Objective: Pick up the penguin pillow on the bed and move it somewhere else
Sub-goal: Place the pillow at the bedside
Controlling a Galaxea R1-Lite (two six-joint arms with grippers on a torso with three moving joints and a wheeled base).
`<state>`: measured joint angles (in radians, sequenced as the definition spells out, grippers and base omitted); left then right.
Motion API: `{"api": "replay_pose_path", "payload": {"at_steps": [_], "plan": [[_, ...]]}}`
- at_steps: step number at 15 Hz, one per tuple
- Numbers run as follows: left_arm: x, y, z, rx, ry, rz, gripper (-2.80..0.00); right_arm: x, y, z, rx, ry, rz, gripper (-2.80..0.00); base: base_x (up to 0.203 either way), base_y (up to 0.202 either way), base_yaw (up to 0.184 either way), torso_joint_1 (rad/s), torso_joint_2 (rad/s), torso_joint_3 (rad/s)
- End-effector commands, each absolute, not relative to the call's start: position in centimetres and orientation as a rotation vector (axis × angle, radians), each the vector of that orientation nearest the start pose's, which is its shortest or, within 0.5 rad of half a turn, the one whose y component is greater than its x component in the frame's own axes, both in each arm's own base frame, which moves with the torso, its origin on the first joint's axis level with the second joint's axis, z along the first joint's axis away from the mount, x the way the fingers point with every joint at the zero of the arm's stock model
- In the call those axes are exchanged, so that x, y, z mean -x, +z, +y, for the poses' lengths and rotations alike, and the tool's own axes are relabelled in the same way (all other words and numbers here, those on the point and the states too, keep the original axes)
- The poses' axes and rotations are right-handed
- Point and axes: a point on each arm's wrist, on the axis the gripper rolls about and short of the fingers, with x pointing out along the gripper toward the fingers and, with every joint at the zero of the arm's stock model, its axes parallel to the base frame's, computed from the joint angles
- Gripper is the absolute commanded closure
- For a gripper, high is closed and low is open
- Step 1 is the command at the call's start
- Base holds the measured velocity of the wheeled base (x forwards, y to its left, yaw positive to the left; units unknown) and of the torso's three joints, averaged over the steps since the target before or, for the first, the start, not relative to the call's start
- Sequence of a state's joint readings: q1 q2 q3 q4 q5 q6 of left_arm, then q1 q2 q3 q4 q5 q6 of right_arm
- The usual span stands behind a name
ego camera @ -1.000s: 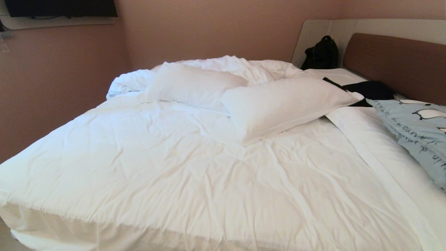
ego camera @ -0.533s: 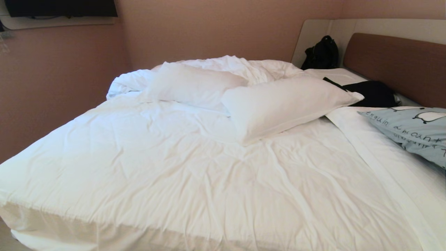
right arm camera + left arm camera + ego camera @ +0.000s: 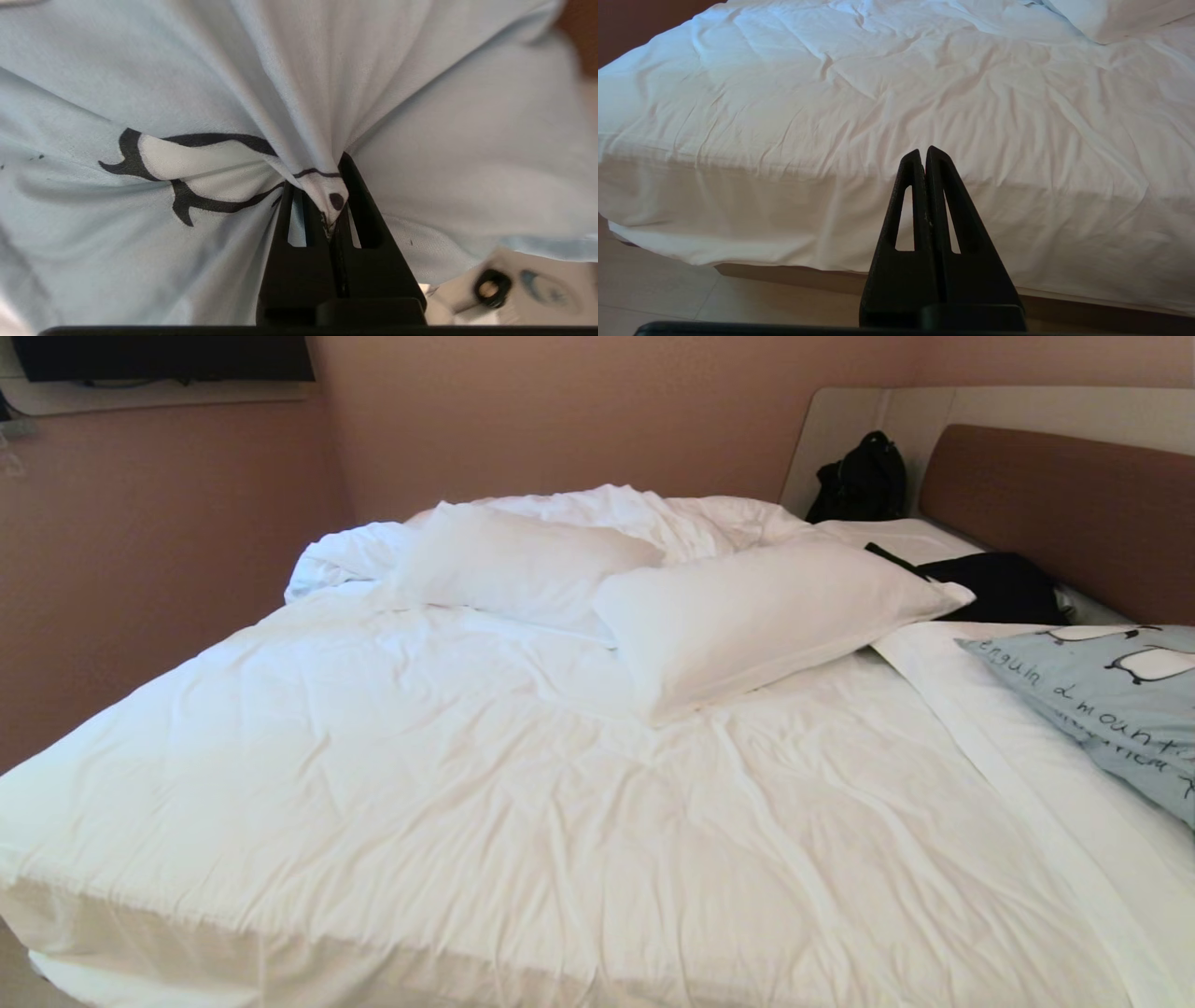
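Head view: we see the bed [image 3: 523,803] filling most of the frame, its white duvet rumpled, with a brown headboard [image 3: 1064,513] in a beige surround at the right. Two plain white pillows [image 3: 747,616] lie side by side near the far middle of the bed. The penguin pillow [image 3: 1102,700] is at the right edge of the frame, near the headboard, tilted, partly cut off by the frame; penguins and dark lettering face up. Just beyond it a dark piece of clothing [image 3: 1004,583] lies on the sheet, and a black bag [image 3: 861,478] sits in the far corner against the surround. We see neither arm in this view. Left wrist view: the left gripper [image 3: 924,156] is parked off the near edge of the bed, above the floor [image 3: 658,289], its two black fingers pressed together with nothing between them. Right wrist view: the right gripper [image 3: 332,205] is clenched on a bunched fold of the penguin pillow [image 3: 187,93]; the pale blue fabric gathers into the closed fingers and a printed penguin is creased beside them. A small blurred patch of other things shows past one pillow corner; we cannot identify it.
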<state>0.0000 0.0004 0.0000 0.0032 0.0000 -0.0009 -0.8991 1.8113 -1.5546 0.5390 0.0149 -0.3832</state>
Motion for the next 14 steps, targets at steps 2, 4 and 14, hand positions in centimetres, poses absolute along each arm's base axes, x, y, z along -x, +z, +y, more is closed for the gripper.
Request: {"api": "replay_pose_path", "payload": {"at_steps": [2,4,14], "plan": [[2.3,7.5,0.0,0.0,0.0,0.003,0.0,-20.8,22.8,-25.9,-0.048,-0.625,0.893,-2.8,0.0,0.0,0.0,0.0,0.0,0.0],[2.3,7.5,0.0,0.001,0.0,0.003,0.0,-20.7,23.1,-25.7,-0.058,-0.609,0.877,-2.8,0.0,0.0,0.0,0.0,0.0,0.0],[2.3,7.5,0.0,0.002,-0.001,0.003,0.0,-13.7,31.1,-16.2,-0.043,-0.453,0.683,0.0,0.0,0.0,0.0,0.0,0.0,0.0]]}}
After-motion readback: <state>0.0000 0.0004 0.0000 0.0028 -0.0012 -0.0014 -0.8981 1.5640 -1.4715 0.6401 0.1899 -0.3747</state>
